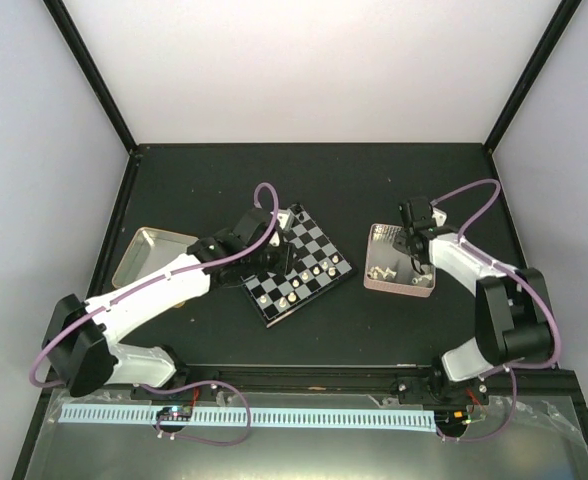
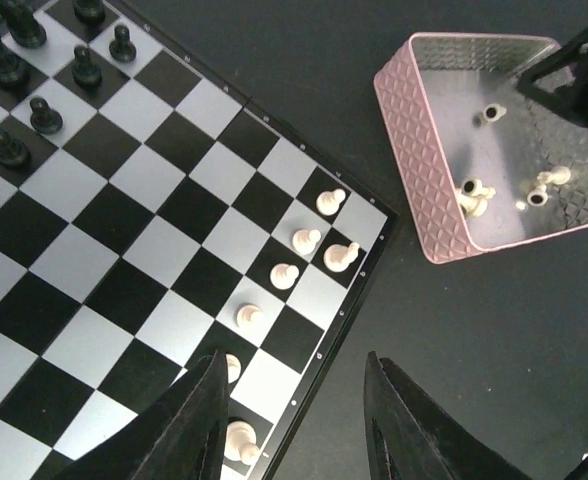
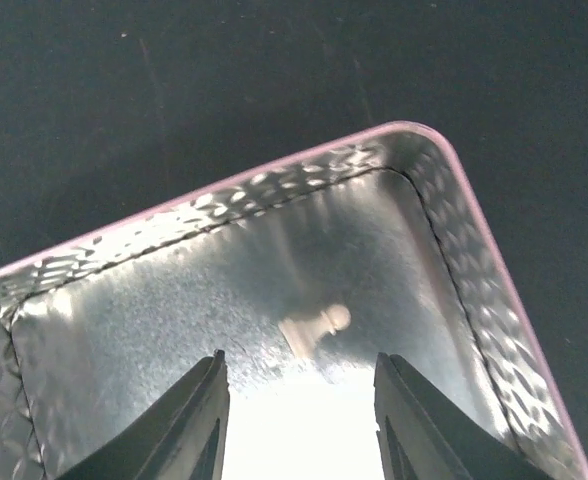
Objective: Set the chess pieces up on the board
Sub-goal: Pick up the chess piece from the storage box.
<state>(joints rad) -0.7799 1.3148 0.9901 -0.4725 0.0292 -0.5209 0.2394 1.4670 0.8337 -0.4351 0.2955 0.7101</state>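
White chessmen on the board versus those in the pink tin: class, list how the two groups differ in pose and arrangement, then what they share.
Pose: on the board the white chessmen stand upright; in the pink tin the loose chessmen lie tipped over. Arrangement: the white chessmen sit one to a square near one board edge; the loose chessmen lie scattered across the tin's shiny floor. Both groups are cream-white and tiny.

Matte black tabletop (image 1: 374, 180), pale panels at back and sides. Board (image 1: 319, 247) lies flat near centre, turned askew to table edges. Pink-walled tin (image 1: 396, 290), shiny embossed metal inside, sits at 3 o'clock, near board's right corner, narrow gap between. Shallow silver tin (image 1: 144, 255) at 9 o'clock, close to table's left edge, apart from board.
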